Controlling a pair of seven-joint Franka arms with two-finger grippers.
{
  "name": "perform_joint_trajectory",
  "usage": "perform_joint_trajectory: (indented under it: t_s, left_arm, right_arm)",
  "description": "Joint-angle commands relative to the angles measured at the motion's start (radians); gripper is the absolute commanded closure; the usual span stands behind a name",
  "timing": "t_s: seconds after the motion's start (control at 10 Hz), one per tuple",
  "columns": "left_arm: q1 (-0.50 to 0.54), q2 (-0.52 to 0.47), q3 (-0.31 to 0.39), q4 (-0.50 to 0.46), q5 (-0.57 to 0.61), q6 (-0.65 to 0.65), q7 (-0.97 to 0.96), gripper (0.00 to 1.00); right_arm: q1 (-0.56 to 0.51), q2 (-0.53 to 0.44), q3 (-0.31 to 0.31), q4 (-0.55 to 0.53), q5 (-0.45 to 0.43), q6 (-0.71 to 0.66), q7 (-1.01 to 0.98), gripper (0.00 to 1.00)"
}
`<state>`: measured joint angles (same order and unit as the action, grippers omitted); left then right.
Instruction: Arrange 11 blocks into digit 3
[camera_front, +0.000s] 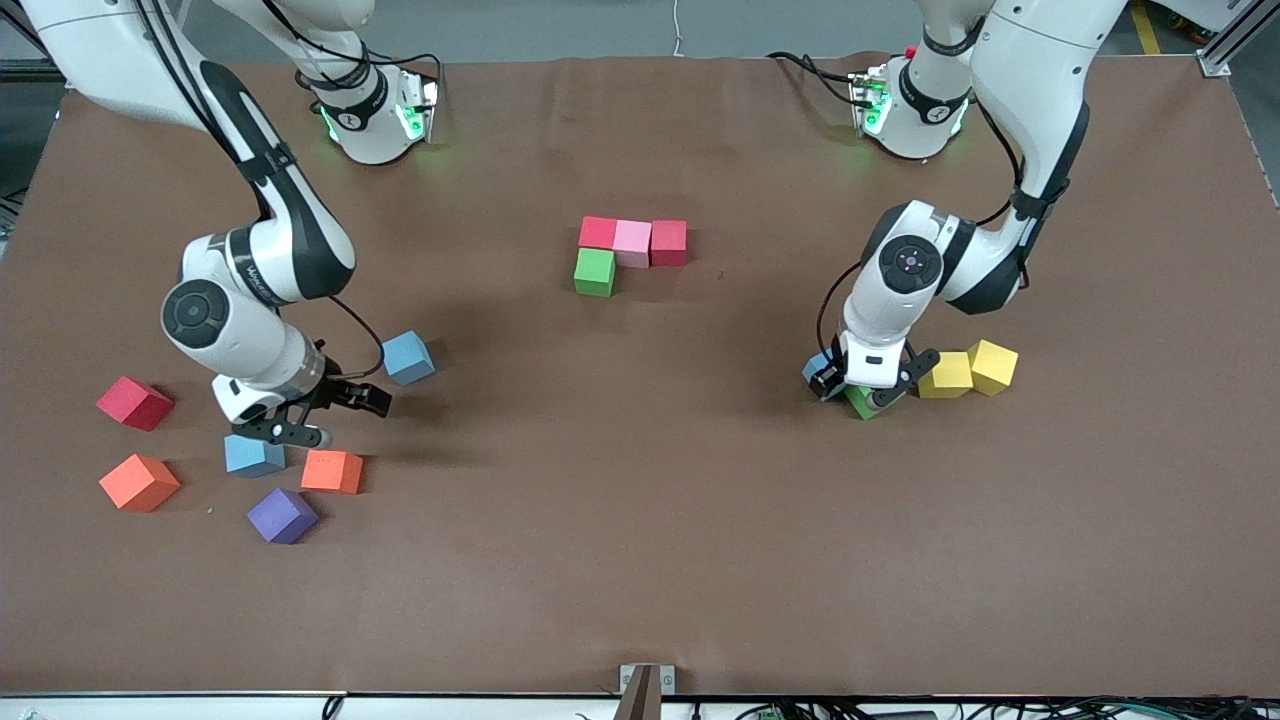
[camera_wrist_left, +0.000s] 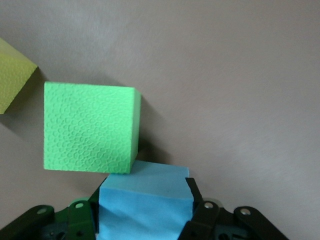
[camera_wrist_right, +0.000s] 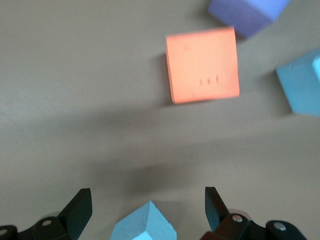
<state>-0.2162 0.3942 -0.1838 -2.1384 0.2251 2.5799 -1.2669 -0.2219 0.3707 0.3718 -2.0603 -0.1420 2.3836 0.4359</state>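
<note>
Light blue block (camera_wrist_left: 145, 205) is sitting pinched between the jaws of the left gripper (camera_front: 858, 392), touching the green block (camera_wrist_left: 90, 127), while the right gripper (camera_front: 318, 412) is moving with jaws spread.

I have the left gripper (camera_front: 860, 388) down at the table with its fingers clamped on a light blue block (camera_wrist_left: 145, 207), while my right gripper (camera_front: 318, 415) hangs low, jaws spread wide.
</note>
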Motion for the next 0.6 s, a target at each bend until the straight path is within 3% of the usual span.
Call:
perform_joint_trajectory:
  t_s: [0.0, 0.5]
  left_arm:
    - [-0.012, 0.003, -0.008, 0.151, 0.002, -0.188, -0.095, 0.81]
    - [-0.057, 0.104, -0.059, 0.397, -0.061, -0.307, -0.406, 0.82]
  right_arm:
    - [-0.011, -0.058, 0.029, -0.092, 0.033, 0.005, 0.166, 0.00]
    - [0.022, -0.142, 0.058, -0.210, 0.068, 0.009, 0.567, 0.01]
